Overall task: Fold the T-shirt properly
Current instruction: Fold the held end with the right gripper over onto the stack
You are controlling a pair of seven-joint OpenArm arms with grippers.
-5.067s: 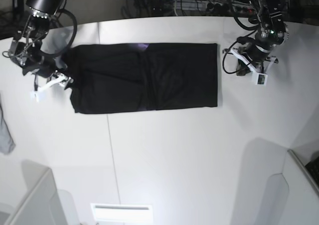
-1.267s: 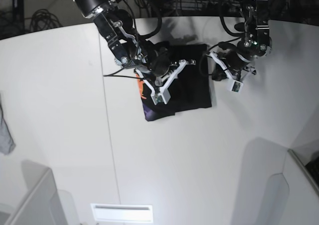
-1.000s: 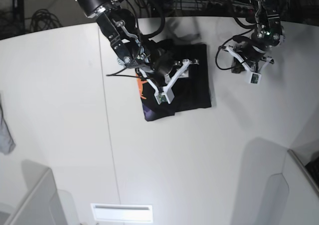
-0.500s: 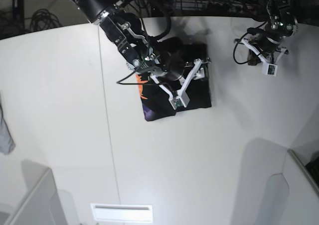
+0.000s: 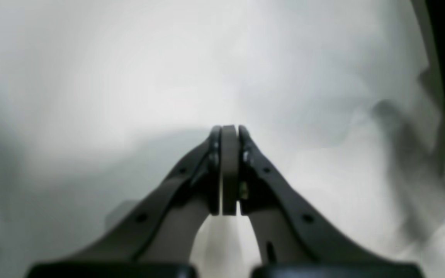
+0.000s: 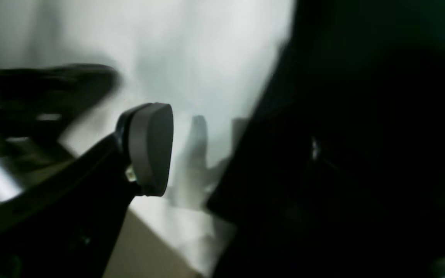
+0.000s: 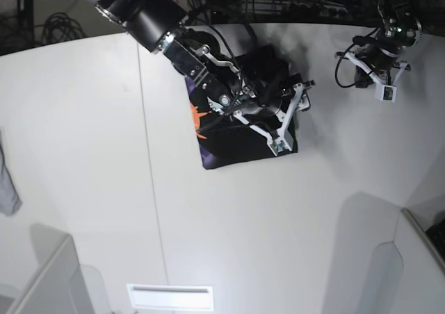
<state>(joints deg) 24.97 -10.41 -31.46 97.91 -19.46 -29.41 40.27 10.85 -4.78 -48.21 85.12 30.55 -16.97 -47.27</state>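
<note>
One T-shirt (image 7: 240, 137) is lying folded into a compact black block on the white table (image 7: 83, 154), its orange and purple print showing at its left edge. Being soft, limp and light, it is likely to sag unless pinched at an edge or corner. The right gripper (image 7: 290, 116) is hovering over the shirt's right edge, jaws spread wide, holding nothing. Well to the right of the shirt, the left gripper (image 5: 229, 170) is pressed closed and empty.
</note>
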